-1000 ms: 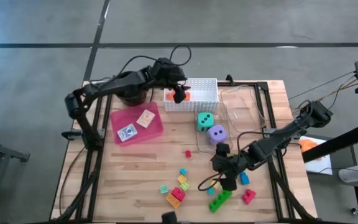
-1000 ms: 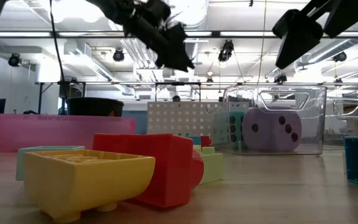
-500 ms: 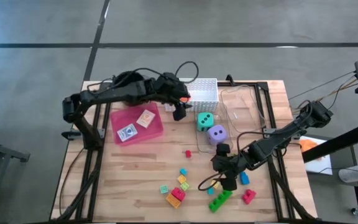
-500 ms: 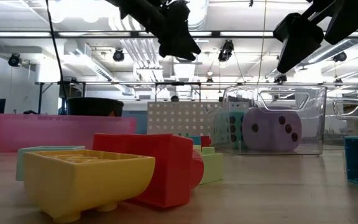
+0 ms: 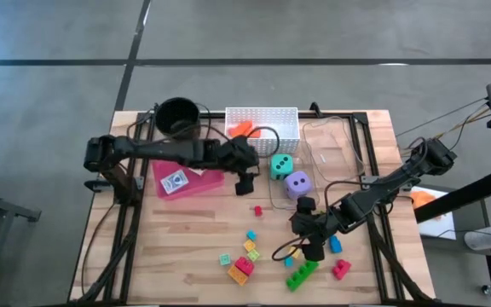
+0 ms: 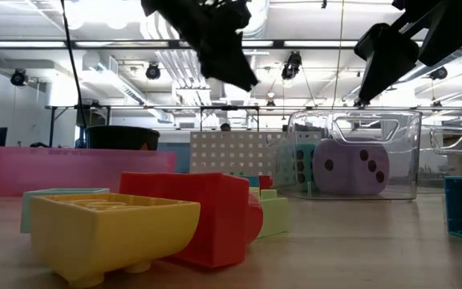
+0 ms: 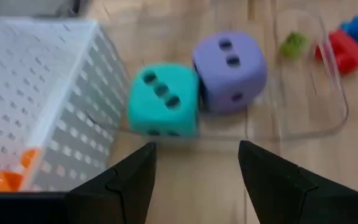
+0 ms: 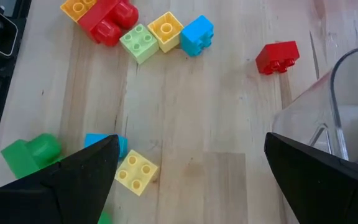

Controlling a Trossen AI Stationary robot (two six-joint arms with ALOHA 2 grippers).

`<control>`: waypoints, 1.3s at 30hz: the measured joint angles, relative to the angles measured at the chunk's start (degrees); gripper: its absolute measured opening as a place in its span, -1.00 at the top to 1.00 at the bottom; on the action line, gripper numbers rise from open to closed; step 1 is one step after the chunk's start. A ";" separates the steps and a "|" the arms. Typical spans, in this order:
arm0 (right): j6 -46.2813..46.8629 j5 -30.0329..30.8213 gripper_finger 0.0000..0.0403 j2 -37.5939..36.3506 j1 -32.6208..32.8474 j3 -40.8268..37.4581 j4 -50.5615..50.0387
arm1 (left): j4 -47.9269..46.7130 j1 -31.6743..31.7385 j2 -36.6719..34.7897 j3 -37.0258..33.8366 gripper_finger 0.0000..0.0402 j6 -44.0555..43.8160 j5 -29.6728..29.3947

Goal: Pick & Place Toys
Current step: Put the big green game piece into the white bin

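My left gripper (image 5: 247, 181) is open and empty. It hovers over the wood between the pink tray (image 5: 205, 181) and the teal die (image 5: 280, 165), and its wrist view (image 7: 194, 180) looks at the teal die (image 7: 162, 99) and the purple die (image 7: 230, 62), which stand side by side in a clear container. An orange block (image 5: 241, 128) lies in the white basket (image 5: 271, 115). My right gripper (image 5: 311, 243) is open and empty above loose blocks near the front. Its wrist view (image 8: 191, 186) shows a yellow block (image 8: 135, 171), a blue block (image 8: 197, 34) and a red block (image 8: 277, 57).
A black pot (image 5: 177, 115) stands at the far left. Two cards (image 5: 174, 182) lie in the pink tray. Another clear container (image 5: 335, 149) stands right of the dice. Several blocks (image 5: 244, 266) lie near the front edge, with a green one (image 5: 301, 273) and a pink-red one (image 5: 341, 269).
My left gripper has moved from over the white basket toward the table's near edge, past the basket's front wall, to the spot beside the teal die. The orange block stays in the basket.
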 joint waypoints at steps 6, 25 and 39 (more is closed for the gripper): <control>0.00 0.43 -0.98 0.02 -0.07 0.00 1.48 | 1.15 -2.17 -0.25 -3.04 -0.14 -1.43 -0.37; 7.76 -5.94 -0.98 -0.37 -0.17 0.00 2.02 | 4.11 -11.99 -0.35 -4.84 -0.14 -2.71 -0.35; 8.83 -11.33 -0.98 0.60 9.48 -0.11 4.64 | 4.13 -12.49 -0.35 -4.76 -0.14 -4.02 -0.36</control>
